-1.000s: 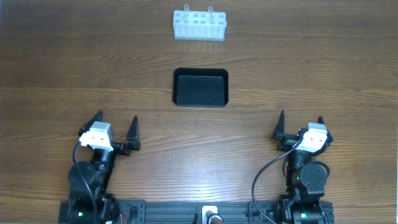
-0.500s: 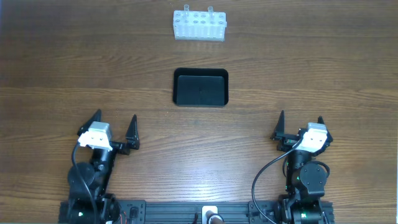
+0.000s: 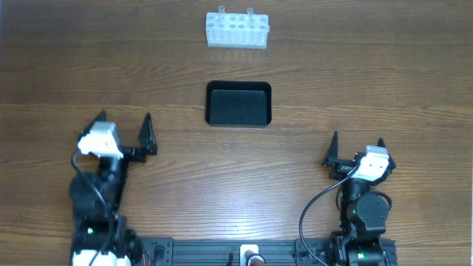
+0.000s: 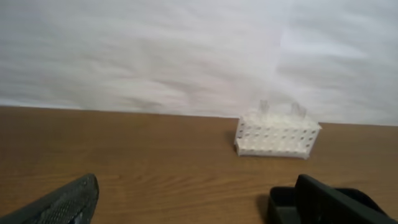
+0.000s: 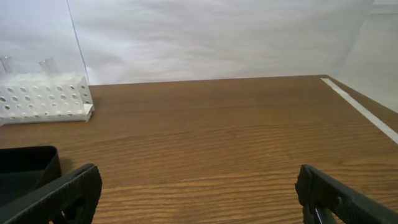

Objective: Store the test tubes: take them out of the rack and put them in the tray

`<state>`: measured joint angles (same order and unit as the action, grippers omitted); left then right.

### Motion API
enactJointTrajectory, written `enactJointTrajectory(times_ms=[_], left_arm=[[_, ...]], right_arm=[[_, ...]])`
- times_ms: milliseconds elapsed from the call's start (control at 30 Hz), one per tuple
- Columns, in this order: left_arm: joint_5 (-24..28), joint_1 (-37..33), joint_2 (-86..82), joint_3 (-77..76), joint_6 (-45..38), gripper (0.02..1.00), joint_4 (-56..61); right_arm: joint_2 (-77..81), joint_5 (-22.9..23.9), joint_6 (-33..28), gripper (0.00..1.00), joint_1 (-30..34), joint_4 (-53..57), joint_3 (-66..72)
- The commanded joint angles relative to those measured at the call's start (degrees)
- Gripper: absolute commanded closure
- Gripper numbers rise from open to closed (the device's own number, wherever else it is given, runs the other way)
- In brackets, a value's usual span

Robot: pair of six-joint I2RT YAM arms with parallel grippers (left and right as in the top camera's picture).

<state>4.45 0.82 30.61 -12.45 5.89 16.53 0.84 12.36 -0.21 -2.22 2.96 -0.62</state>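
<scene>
A white test tube rack [image 3: 236, 31] stands at the far middle of the table, with two clear tubes [image 3: 220, 11] [image 3: 250, 11] upright in its back row. Nearer lies a black tray [image 3: 238, 106] with nothing in it. My left gripper [image 3: 124, 120] is open, nearer than the tray and to its left, holding nothing. My right gripper [image 3: 358, 140] is open near the table's front right, holding nothing. The left wrist view has the rack [image 4: 277, 135] far ahead and the tray [image 4: 283, 200] beside one finger [image 4: 339, 202]. In the right wrist view, the rack [image 5: 43, 99] and tray [image 5: 25, 163] lie off to one side.
The brown wooden table [image 3: 384, 81] is bare around the rack and tray. A pale wall [image 4: 155, 50] rises behind the table's far edge. A white tape line [image 5: 360, 109] runs near the table's right side.
My left arm has moved forward and a little left, toward the tray's side. The right arm, rack and tray have not moved.
</scene>
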Motion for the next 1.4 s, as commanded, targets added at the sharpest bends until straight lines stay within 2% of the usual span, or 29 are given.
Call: enactJointTrajectory(times_ms=[33,167,433,667,967,1233,1400], left_arm=[[0.0,0.6,13.2,-12.3,1.0,0.02,0.6],[-0.5,3.8,27.5,-23.8,1.0,0.02,0.6],[-5.7,12.4,54.3,-47.5,1.0,0.02,-3.0],[-6.5,16.4,69.3,-60.3,1.0,0.018,-3.9],[-6.5,17.7,80.3,-68.7,1.0,0.018,-3.8],[-7.0,19.0,87.6,-71.2,2.0,0.018,1.9],[-8.7,20.1,91.1,-73.9,2.0,0.02,1.7]], right_arm=[[-0.5,-0.3,-0.1,0.009,0.4,0.1,0.3],[-0.5,-0.3,-0.1,0.009,0.4,0.1,0.3],[-0.5,-0.3,-0.1,0.007,0.4,0.1,0.3],[-0.5,-0.3,-0.1,0.007,0.4,0.1,0.3],[-0.5,-0.3,-0.1,0.009,0.4,0.1,0.3],[-0.5,-0.3,-0.1,0.009,0.4,0.1,0.3],[-0.5,-0.3,-0.1,0.009,0.4,0.1,0.3]])
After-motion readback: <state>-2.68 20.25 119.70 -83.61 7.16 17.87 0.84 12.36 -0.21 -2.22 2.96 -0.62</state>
